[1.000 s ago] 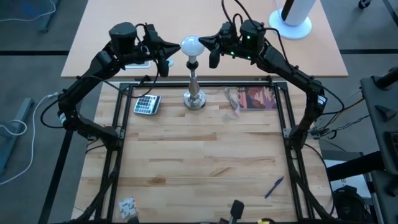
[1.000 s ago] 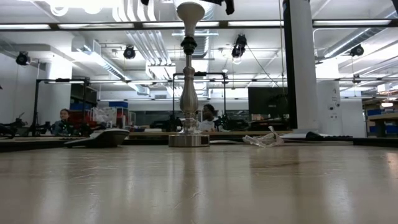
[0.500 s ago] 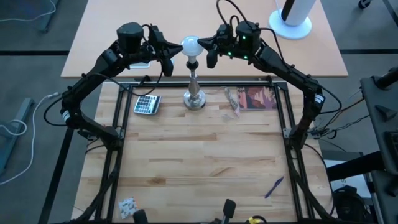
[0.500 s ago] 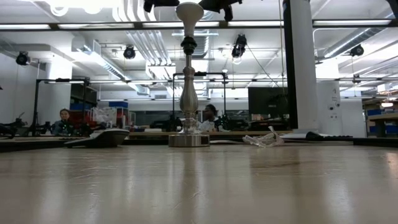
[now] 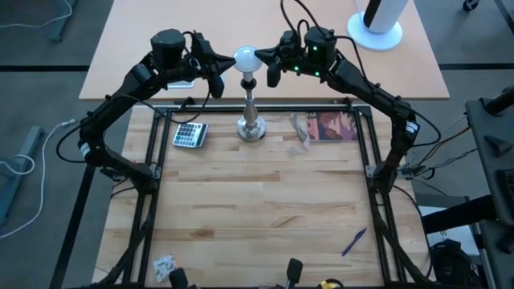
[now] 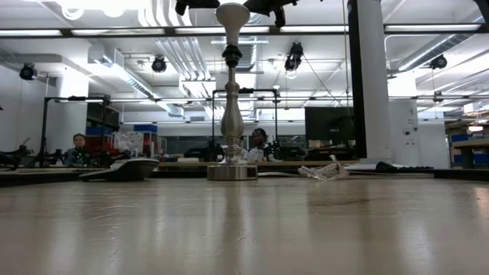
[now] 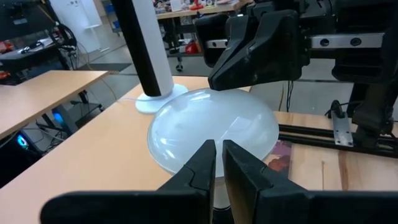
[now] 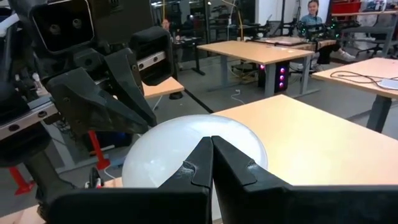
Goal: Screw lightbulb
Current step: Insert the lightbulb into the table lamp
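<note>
Now | left end effector (image 5: 218, 74) closed | right end effector (image 5: 271, 67) closed | flanking lightbulb (image 5: 246, 59)

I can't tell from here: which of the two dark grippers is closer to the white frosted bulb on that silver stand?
Neither clearly. The left gripper sits shut beside the white frosted bulb on its left; the right gripper, also shut, flanks it on the right. Both are about equally close.

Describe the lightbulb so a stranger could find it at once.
Start at the wooden table and find the silver stand near its far edge, between the calculator and a book. The lightbulb sits on top of that stand, flanked by both robot hands. It is the only round, frosted white thing there.
</note>
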